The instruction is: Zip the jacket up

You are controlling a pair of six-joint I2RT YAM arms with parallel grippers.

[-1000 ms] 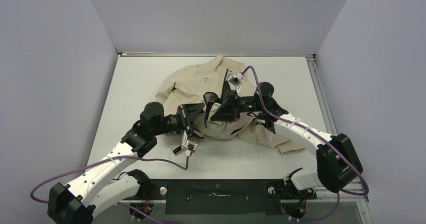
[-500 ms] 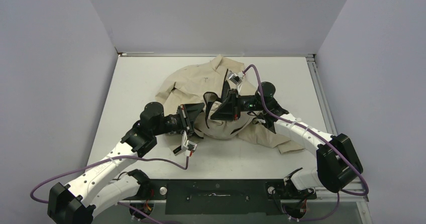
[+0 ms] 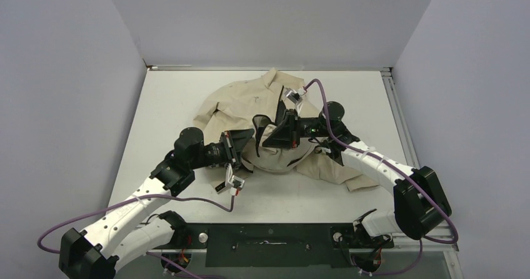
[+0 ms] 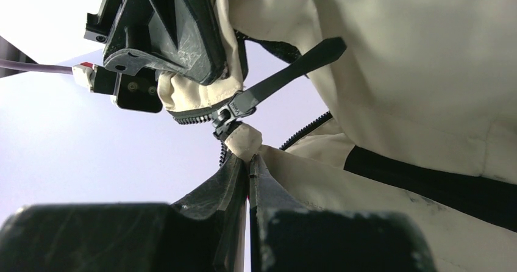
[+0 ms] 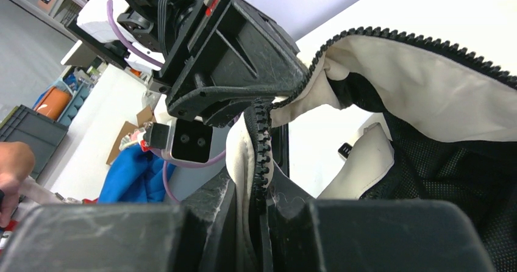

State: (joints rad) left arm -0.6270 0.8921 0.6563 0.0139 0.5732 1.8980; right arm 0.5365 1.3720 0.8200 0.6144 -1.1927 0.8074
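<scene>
The beige jacket [image 3: 250,101] lies crumpled in the middle of the white table, black lining showing at its open front. My left gripper [image 3: 249,142] is shut on the jacket's bottom hem [image 4: 246,143] right below the black zipper slider [image 4: 227,112] and its long pull tab [image 4: 292,71]. My right gripper [image 3: 270,132] is shut on the jacket's front edge with the black zipper teeth [image 5: 261,156], just to the right of the left gripper. Both hold the fabric lifted off the table. The zipper line [image 5: 414,43] curves away open to the right.
The white table [image 3: 175,97] is walled by grey panels at the back and sides. A jacket sleeve [image 3: 340,172] spreads toward the right arm. Purple cables [image 3: 187,199] trail from both wrists. A blue cloth [image 5: 131,174] and boxes lie beyond the table.
The right gripper has shifted slightly up and right with the zipper edge. The left arm has stayed in place.
</scene>
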